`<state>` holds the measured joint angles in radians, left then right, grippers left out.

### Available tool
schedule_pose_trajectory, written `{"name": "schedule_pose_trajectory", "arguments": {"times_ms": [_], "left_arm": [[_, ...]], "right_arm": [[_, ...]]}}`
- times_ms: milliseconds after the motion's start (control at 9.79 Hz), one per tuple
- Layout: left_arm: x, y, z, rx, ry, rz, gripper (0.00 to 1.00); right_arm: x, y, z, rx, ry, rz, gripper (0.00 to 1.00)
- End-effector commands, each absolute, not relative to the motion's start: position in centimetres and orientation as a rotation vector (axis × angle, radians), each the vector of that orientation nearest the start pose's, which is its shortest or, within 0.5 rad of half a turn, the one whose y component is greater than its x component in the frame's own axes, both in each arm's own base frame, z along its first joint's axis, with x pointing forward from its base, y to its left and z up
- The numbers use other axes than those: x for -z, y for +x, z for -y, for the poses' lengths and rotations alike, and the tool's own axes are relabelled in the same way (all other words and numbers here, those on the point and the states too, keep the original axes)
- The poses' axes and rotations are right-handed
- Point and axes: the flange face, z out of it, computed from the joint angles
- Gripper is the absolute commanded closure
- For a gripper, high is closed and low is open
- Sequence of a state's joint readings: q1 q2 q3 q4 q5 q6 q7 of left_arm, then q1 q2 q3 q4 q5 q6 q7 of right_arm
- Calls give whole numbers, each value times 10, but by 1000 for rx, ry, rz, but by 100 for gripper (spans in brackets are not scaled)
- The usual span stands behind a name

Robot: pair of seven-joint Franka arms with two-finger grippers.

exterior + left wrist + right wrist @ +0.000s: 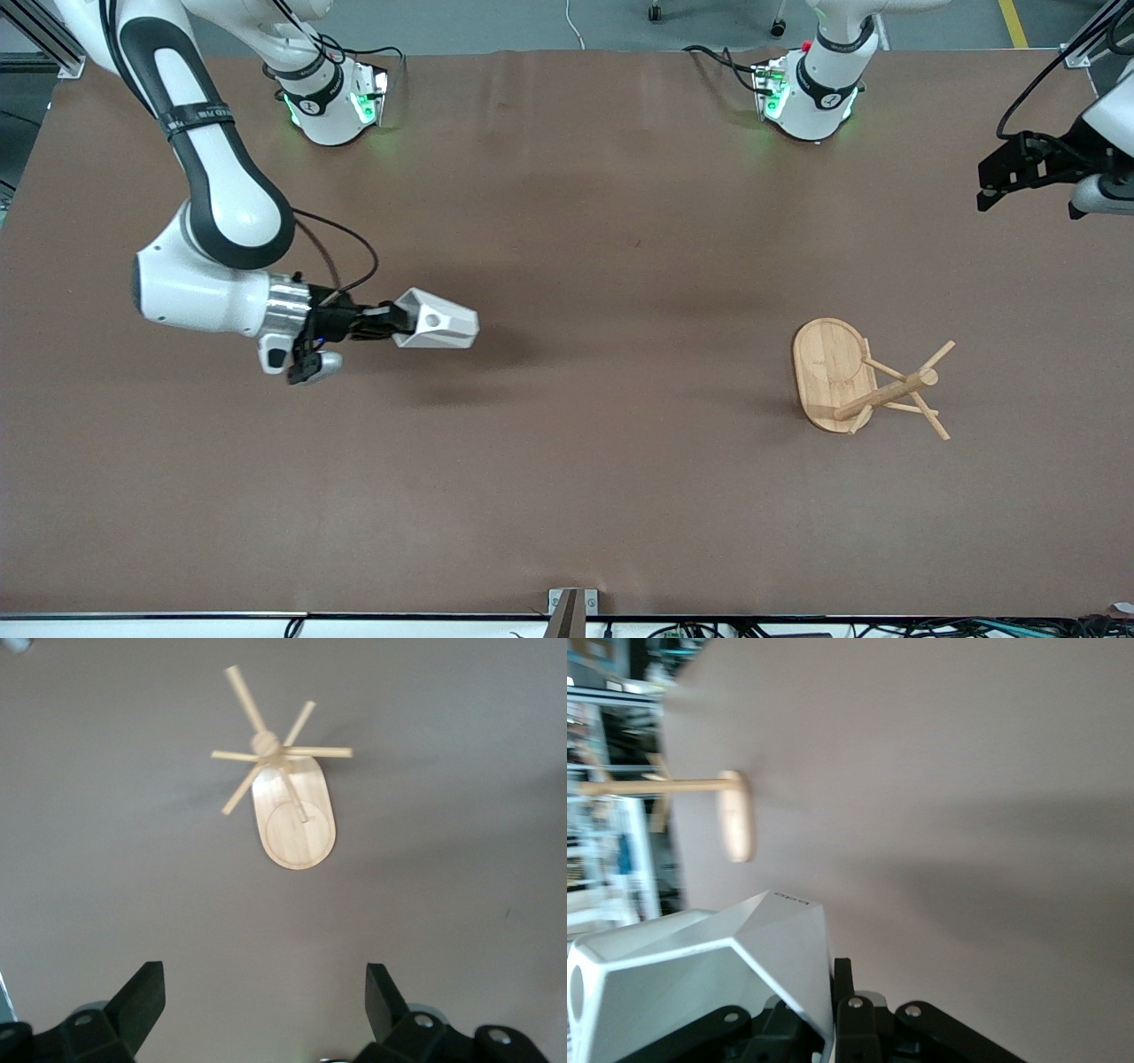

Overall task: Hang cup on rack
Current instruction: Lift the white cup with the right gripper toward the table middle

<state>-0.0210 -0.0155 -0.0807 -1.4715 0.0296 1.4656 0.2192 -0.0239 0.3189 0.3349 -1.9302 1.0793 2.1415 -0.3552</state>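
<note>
Right gripper [394, 323] is clamped on the cup [437, 330], carrying it on its side above bare table toward the right arm's end — the fingers grip the wall at the open rim, and the pierced handle tab faces up with its round hole showing. From the table's middle in the front view, cup and gripper sit at about nine o'clock. In the right wrist view the cup's wall fills the space between the black fingers [850, 1014].

At roughly four o'clock from that middle stands the rack [837, 372], upright on its oval base toward the left arm's end, thin pegs angling off the central post, well apart from the cup.

Left gripper [1010, 173] waits up in the air at the table's edge, about two o'clock, its fingers [133, 1005] spread wide with nothing between them — the rack [292, 815] shows beneath it in the left wrist view
</note>
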Motion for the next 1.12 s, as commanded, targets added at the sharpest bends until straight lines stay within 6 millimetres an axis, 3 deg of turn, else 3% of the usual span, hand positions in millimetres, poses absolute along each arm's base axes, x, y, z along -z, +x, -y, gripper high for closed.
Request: {"name": "schedule_pose_trajectory", "arguments": {"times_ms": [0, 102, 409, 511, 715, 920, 1022], "left_arm": [[-658, 536, 63, -24, -3057, -883, 0], [-650, 534, 72, -53, -3032, -1003, 0], [-628, 529, 133, -120, -2966, -1397, 0], [-619, 532, 140, -127, -2962, -1524, 0], [-584, 545, 173, -173, -2954, -1799, 0], [-578, 535, 191, -209, -2971, -1895, 1], [-579, 528, 209, -213, -2952, -1965, 1]], "right_arm": [[-366, 556, -275, -146, -1972, -96, 99], [-370, 546, -299, -170, -1911, -112, 99], [-381, 517, -356, -186, -1737, -113, 99], [-384, 503, -377, -177, -1684, -91, 99], [-382, 488, -397, -118, -1667, -28, 99], [-380, 483, -405, -82, -1662, -20, 99], [-379, 480, -410, -64, -1648, -5, 99]]}}
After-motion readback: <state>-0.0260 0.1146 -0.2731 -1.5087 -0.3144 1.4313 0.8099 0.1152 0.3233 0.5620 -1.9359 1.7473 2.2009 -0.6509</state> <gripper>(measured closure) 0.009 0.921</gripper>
